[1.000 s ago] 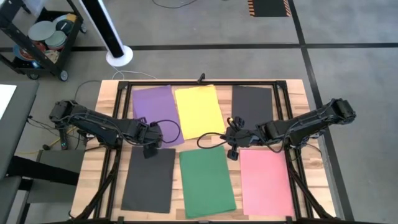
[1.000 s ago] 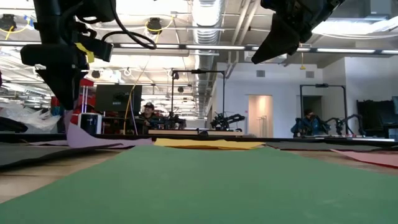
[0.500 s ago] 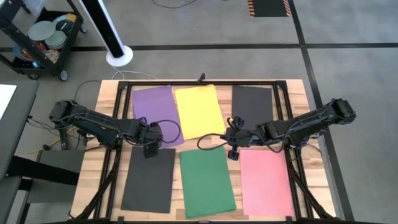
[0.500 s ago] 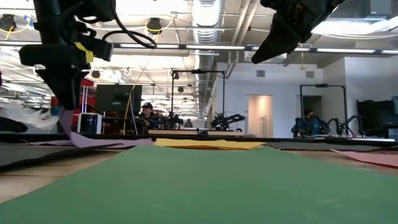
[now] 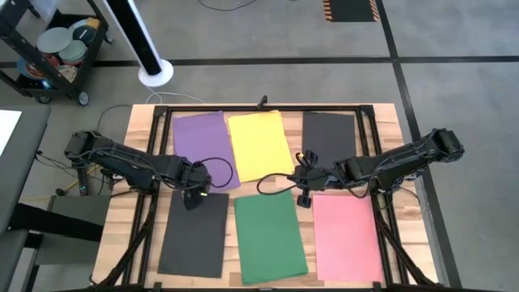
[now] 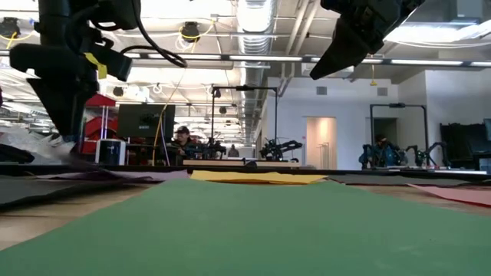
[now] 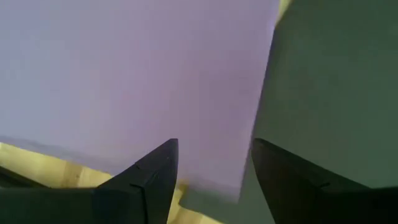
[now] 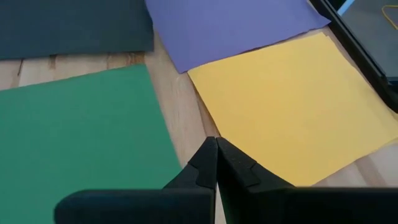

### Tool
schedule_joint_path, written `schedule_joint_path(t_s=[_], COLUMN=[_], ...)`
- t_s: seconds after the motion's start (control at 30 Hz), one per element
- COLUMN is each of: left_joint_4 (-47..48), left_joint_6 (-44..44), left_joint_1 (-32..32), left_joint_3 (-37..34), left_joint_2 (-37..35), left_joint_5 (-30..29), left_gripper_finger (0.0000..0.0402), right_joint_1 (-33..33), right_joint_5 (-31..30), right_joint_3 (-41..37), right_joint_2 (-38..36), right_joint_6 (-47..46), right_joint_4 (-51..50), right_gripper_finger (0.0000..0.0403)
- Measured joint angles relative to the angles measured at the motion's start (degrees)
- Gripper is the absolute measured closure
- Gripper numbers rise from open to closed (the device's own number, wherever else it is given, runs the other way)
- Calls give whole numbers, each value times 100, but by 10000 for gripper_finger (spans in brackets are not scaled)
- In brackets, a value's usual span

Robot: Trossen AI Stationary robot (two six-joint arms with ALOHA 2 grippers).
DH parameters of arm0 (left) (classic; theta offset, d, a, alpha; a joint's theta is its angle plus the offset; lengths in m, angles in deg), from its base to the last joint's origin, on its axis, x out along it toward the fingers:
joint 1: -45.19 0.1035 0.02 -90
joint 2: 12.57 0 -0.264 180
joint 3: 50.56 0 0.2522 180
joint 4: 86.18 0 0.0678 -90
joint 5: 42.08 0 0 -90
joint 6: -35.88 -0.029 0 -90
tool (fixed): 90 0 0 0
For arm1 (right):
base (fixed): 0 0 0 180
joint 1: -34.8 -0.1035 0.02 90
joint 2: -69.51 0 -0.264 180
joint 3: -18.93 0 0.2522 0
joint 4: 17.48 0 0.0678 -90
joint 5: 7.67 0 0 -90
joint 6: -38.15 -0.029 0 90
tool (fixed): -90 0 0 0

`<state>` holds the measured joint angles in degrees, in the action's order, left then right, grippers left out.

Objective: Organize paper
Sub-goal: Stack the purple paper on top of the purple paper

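Six sheets of paper lie flat on the wooden table. Purple (image 5: 201, 138), yellow (image 5: 259, 144) and black (image 5: 328, 134) lie along the far side. Another black (image 5: 195, 235), green (image 5: 270, 237) and pink (image 5: 346, 235) lie along the near side. My left gripper (image 5: 192, 199) points down, open, over the purple sheet's near left corner (image 7: 233, 186), where that corner overlaps the near black sheet (image 7: 323, 93). It holds nothing. My right gripper (image 5: 302, 197) hangs shut and empty above the bare wood (image 8: 186, 134) between the yellow sheet (image 8: 292, 106) and the green one (image 8: 74, 143).
A black metal frame (image 5: 268, 108) runs round the table's far edge and down both sides under the arms. Dark cables loop over the purple and yellow sheets (image 5: 223, 166). Off the table at the far left stand a cart (image 5: 53, 57) and a white pole's base (image 5: 154, 73).
The purple sheet's near corner, which stood up beside my left gripper, has dropped and now lies flat. My left gripper has tipped a little toward the table's left edge and stays open. My right gripper has kept still.
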<state>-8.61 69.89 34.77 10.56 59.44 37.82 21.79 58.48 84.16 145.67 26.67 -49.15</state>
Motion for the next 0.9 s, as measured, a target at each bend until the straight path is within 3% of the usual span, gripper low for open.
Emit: schedule_joint_path(t_s=[0.2, 0.4, 0.6, 0.7, 0.83, 0.9], left_joint_4=[107, -242, -626, -787, -870, -1130], left_joint_6=[143, -304, -285, -104, -9, -57], left_joint_1=[0, 89, 203, 37, -203, -260], left_joint_3=[0, 0, 0, 2, 2, 2], left_joint_2=[0, 0, 0, 120, 432, 558], left_joint_5=[85, -174, 175, 81, 48, -24], left_gripper_finger=[200, 200, 211, 251, 356, 388], right_joint_1=[2, 2, 0, -17, -42, -56], right_joint_5=[0, 0, 0, 2, 2, 4], right_joint_3=[0, 0, 0, 0, -2, -2], right_joint_2=[0, 0, 0, 0, 0, 0], right_joint_6=[2, 0, -2, -6, -50, -65], right_joint_4=[-2, -7, -13, -84, -216, -259], right_gripper_finger=[403, 403, 403, 403, 403, 403])
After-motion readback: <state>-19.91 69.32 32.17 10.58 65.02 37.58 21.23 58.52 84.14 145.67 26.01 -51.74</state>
